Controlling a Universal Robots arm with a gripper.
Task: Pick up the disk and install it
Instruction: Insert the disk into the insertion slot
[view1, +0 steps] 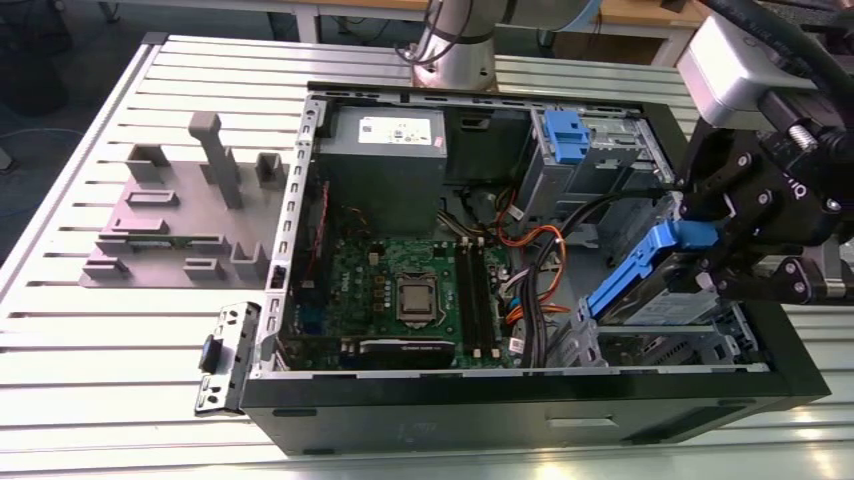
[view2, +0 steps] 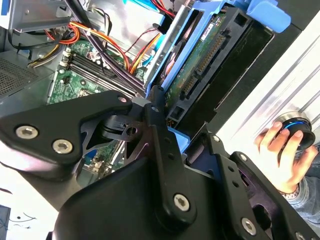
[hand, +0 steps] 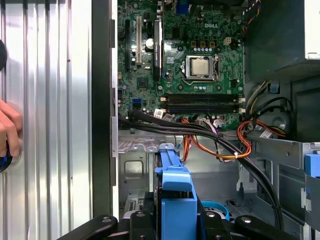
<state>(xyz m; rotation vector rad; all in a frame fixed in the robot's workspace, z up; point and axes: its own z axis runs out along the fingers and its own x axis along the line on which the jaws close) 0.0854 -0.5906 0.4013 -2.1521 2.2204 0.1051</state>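
My gripper (view1: 703, 262) is shut on the disk (view1: 627, 278), a silver drive in a blue plastic bracket. I hold it tilted, one end raised, over the metal drive bay (view1: 674, 345) at the front corner of the open computer case, on the exterior view's right. In the second wrist view the disk (view2: 210, 55) shows its green circuit-board underside and connector, gripped between the black fingers (view2: 156, 107). In the first wrist view the blue bracket (hand: 175, 192) runs out from between the jaws over the bay floor.
The case holds a green motherboard (view1: 400, 290), a grey power-supply box (view1: 384, 160), a drive cage with a blue latch (view1: 566, 135) and orange and black cables (view1: 534, 285) beside the bay. A grey fixture (view1: 187, 210) stands on the slatted table. A person's hand (view2: 282, 150) rests on a knob.
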